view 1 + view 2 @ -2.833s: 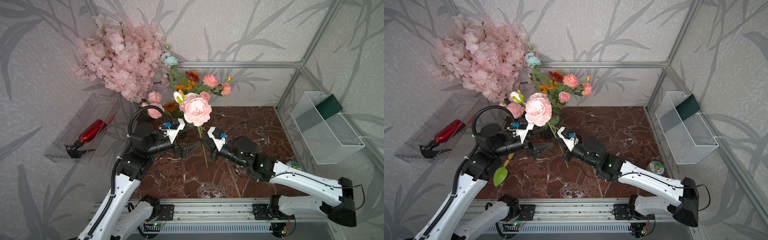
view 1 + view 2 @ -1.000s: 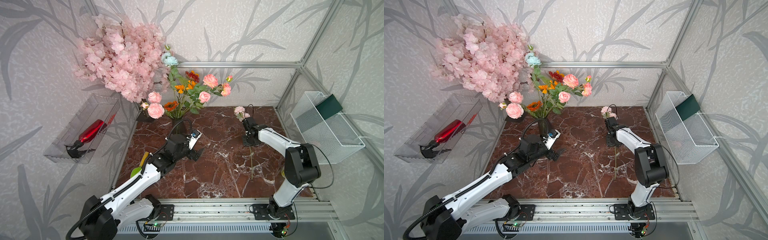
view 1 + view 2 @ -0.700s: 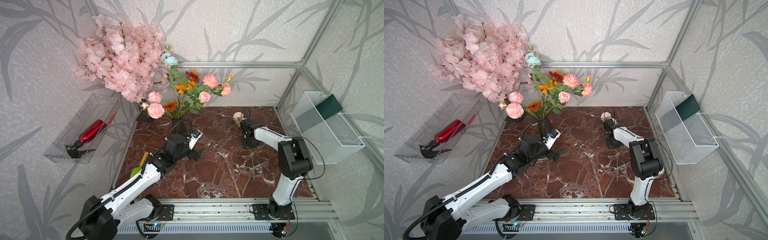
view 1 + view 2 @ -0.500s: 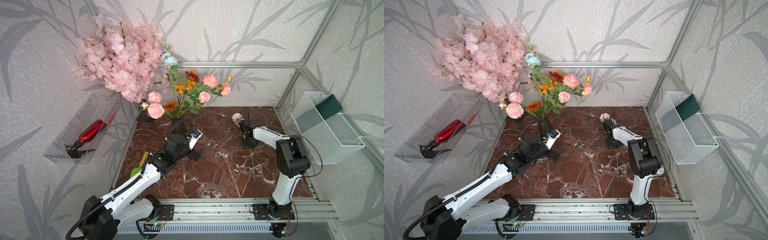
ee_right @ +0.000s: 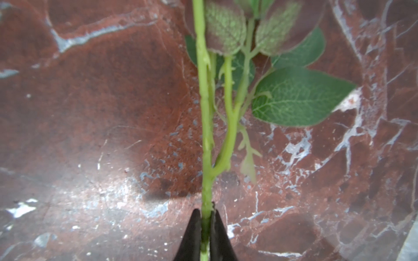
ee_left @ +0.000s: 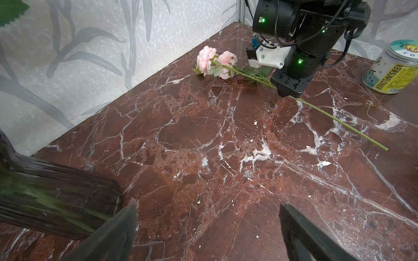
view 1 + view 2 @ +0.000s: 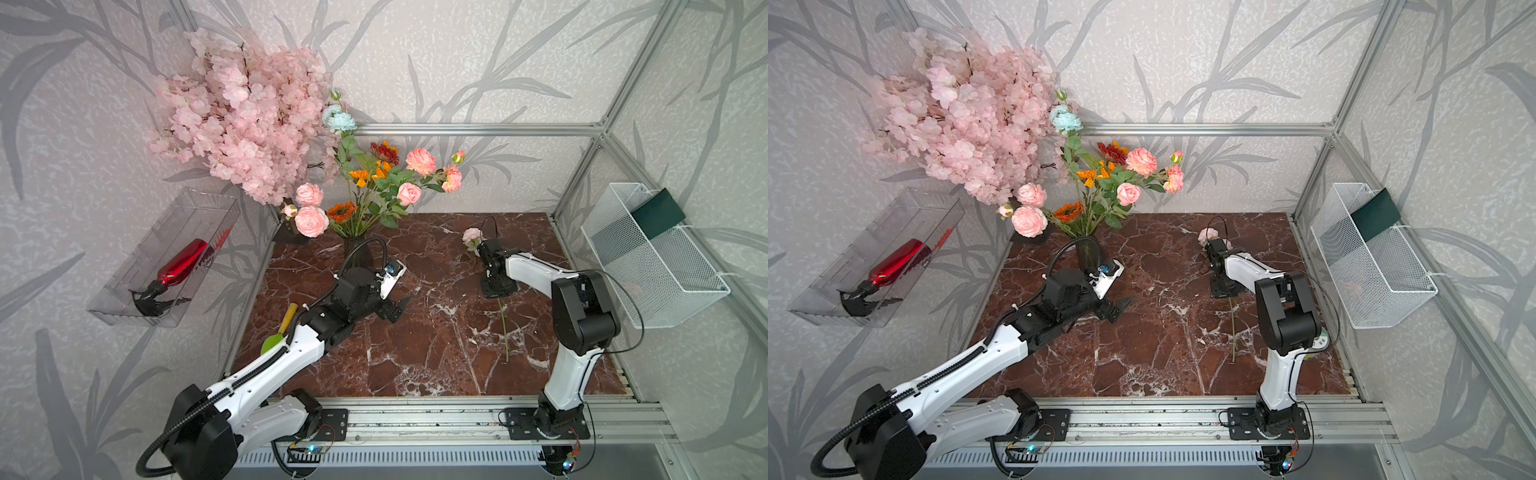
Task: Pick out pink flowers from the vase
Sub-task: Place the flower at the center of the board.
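The jar (image 6: 392, 67) near your right arm reads SUNFLOWER on its yellow label; only the left wrist view shows that, and in a top view just its lid edge peeks out behind the arm. Your right gripper (image 5: 205, 217) is pinching the green stem of a pink flower (image 6: 205, 58) lying on the marble table (image 7: 415, 353). Your left gripper (image 6: 208, 208) is spread wide just beside the vase (image 6: 56, 203), which holds the other pink flowers (image 7: 420, 161)
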`<state>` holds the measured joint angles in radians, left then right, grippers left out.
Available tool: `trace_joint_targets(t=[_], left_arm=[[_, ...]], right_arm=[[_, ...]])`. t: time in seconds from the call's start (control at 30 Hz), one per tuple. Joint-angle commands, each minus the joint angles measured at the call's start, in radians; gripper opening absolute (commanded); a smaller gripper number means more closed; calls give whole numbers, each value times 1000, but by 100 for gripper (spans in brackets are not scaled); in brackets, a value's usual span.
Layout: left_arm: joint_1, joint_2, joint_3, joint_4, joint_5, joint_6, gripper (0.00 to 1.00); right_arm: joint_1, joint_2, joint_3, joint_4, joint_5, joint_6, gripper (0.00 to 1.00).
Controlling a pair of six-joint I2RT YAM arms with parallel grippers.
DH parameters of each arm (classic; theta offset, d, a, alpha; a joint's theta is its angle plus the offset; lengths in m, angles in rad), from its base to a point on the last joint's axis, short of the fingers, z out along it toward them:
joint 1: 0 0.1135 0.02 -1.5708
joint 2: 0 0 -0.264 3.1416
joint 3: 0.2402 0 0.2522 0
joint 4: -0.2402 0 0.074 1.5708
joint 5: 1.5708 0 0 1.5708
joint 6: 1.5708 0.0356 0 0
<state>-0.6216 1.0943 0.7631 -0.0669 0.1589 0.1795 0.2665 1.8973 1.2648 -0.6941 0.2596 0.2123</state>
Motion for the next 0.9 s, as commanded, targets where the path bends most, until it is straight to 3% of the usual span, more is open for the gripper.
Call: trace_joint_targets(t=[0.0,0.23,0.4,0.67,0.87], left_arm=[[-5,-17,9,9,12,-5,99],[-5,-31,12,3,13,-1,99],[-4,-33,9,6,15,-11,99],[-4,-36,28,-41,-35,-15,99],[-4,-46,15,-20,-101,-47,93]], right_arm=[[1,11,-5,10,-21,9,14],[1,7,-16,18,-46,17,16],[2,-40,-24,13,-83,24,25],[16,-263,-51,8,-95,21,48],[33,-456,-85,28,-194,-3,54]])
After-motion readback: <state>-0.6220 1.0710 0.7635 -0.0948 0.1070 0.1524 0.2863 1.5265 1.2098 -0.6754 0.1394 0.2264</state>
